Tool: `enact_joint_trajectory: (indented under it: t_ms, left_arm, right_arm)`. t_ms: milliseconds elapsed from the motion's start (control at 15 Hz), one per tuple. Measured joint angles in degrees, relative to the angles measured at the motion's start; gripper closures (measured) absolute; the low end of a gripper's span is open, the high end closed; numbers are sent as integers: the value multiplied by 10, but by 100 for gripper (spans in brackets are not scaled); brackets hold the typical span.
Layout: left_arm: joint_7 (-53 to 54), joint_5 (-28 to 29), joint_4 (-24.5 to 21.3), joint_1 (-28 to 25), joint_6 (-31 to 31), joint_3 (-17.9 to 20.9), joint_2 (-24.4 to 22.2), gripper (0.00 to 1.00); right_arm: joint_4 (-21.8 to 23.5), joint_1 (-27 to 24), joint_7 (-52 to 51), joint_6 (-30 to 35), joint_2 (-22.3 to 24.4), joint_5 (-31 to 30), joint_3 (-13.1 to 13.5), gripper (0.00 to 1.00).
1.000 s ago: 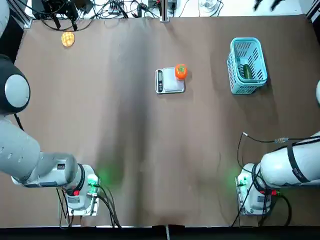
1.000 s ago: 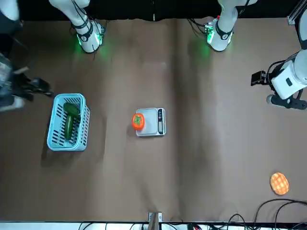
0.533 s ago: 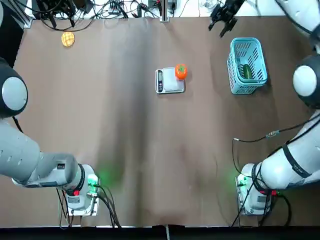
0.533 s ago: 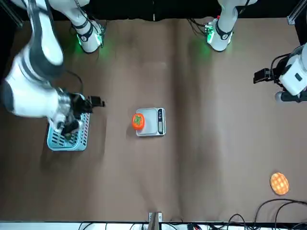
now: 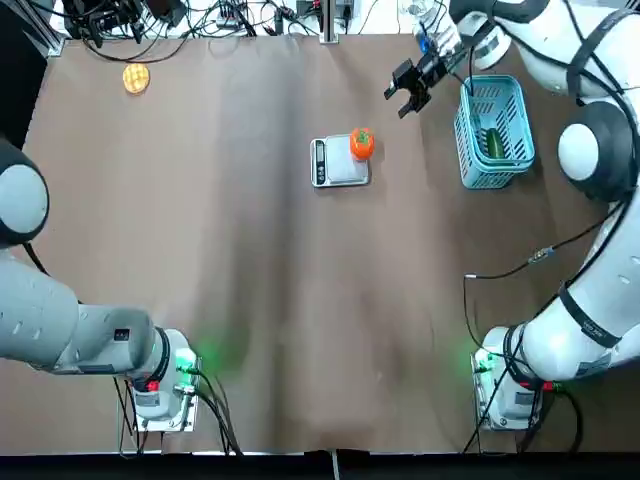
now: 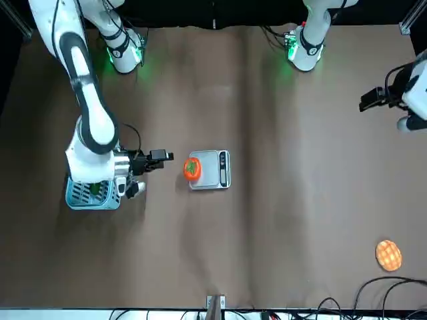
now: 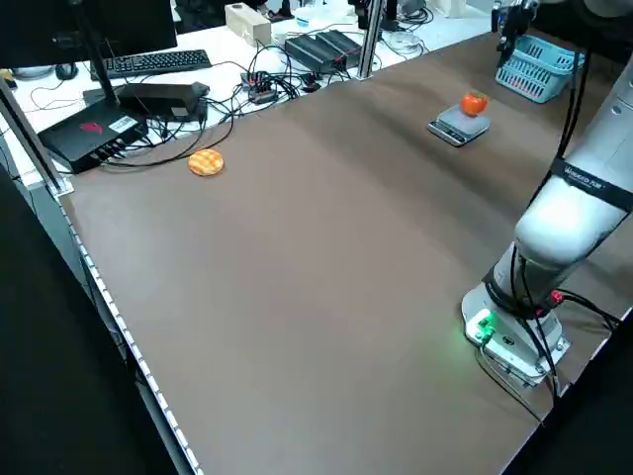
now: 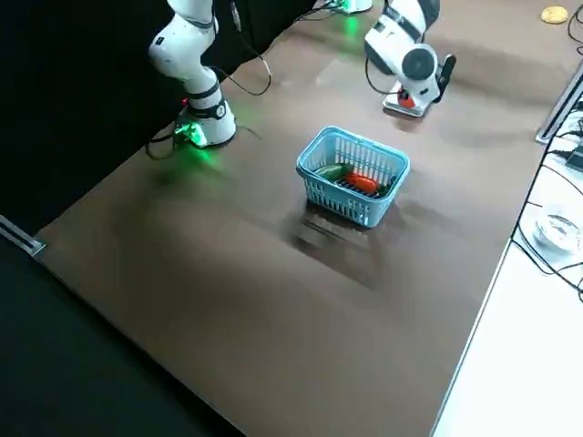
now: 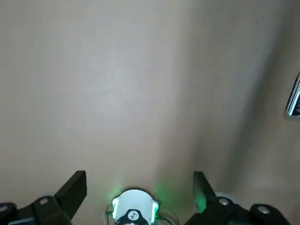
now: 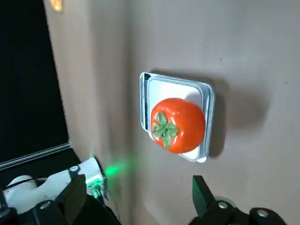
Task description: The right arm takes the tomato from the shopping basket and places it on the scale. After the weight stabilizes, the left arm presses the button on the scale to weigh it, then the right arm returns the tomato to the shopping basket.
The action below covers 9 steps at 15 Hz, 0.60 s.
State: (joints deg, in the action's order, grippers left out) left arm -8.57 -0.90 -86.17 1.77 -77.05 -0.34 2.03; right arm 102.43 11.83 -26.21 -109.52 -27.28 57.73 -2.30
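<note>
"Where was the tomato [image 5: 362,144]?"

"On the scale [image 5: 340,172], opposite its control strip."

"And the pincers?"

"The right gripper [image 5: 397,97] hovered between scale and basket [image 5: 494,130], spread; the left gripper [image 6: 363,102], at the table's left side, was spread too."

"Any writing?"

"An arm band's [image 7: 591,185] lettering was too small."

Front view: my right arm [image 6: 97,127] hides the upper part of the shopping basket [image 6: 79,197] and most of the green vegetable [image 6: 95,189] inside. Top view: my left arm [image 5: 60,325] is cut off at the left edge. Right wrist view: the tomato [image 10: 186,123] covers part of the weighing plate [image 10: 161,90]; the yellow-orange round item [image 10: 56,4] is cropped. Left wrist view: only a sliver of the scale [image 9: 295,101] shows. Button and display reading: too small to tell.
</note>
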Motion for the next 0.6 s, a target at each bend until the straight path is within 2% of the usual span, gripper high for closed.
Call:
enact_joint_trajectory:
  t_ms: [133, 200, 467, 600]
  left_arm:
    - [-4, -6, -7, 41, -1, 52, -11, 0]
    - [-4, -10, -15, 49, -6, 66, -16, 0]
    - [4, -14, -87, 51, -59, 72, -57, 0]
    - [4, -14, -107, 50, -66, 72, -70, 0]
  right_arm:
    - [5, 0, -36, -3, -31, 40, 1, 1]
    - [7, 0, -48, -5, -45, 58, 0, 1]
    - [9, 15, -100, -38, -76, 110, -1, 1]
    - [10, 31, -131, -58, -91, 139, -1, 1]
